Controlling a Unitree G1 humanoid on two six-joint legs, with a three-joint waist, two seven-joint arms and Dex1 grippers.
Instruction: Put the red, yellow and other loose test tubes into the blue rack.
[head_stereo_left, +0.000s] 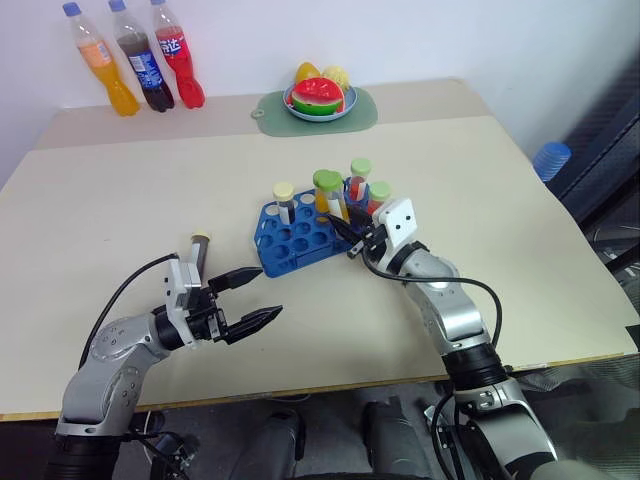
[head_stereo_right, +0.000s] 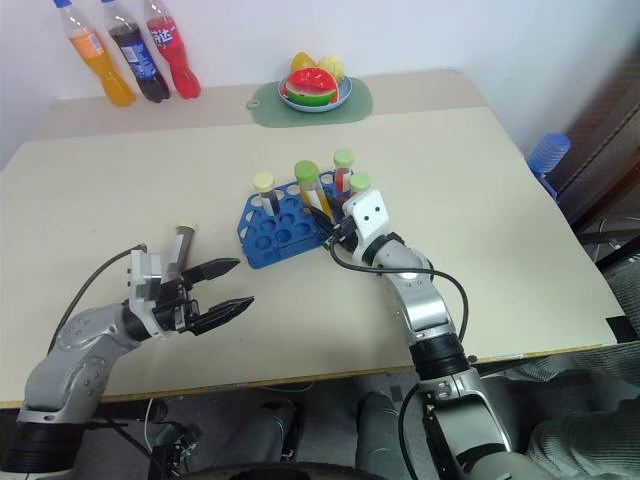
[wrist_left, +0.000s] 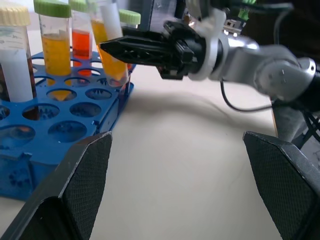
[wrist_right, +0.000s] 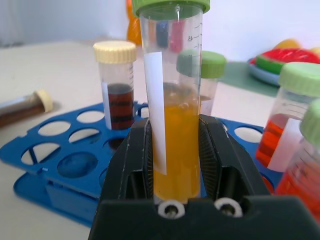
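Holding the yellow tube (wrist_right: 172, 140) in my right gripper (wrist_right: 175, 150), I have the fingers clamped on its lower half, on the part filled with liquid, with the green cap well above the pads (wrist_right: 140, 155). The tube stands nearly upright at the near right edge of the rack (head_stereo_left: 290, 238), and I can't tell whether its tip is already in a hole or just over one.

My left gripper (head_stereo_left: 250, 300) hangs over bare table with its fingers spread wide and nothing between them. The brown tube (head_stereo_left: 199, 250) lies on the table just behind it, well left of the rack, cream cap pointing away from me. That one is not yet racked. Several other capped tubes already stand in the rack, among them a red-orange one (head_stereo_left: 357, 185).

I judge these tubes light and stiff: thin clear plastic, part-filled, capped, so spilling looks unlikely. The wall is smooth and round, so it may roll or twist between the pads if I squeeze off-centre. A grip across the middle of the barrel, square to its length, should keep it from pivoting. My present hold sits low, which leaves the top free to sway and puts my fingers close to the rack's top as the tube goes down. For the brown tube, lying flat, I'd take it mid-barrel.
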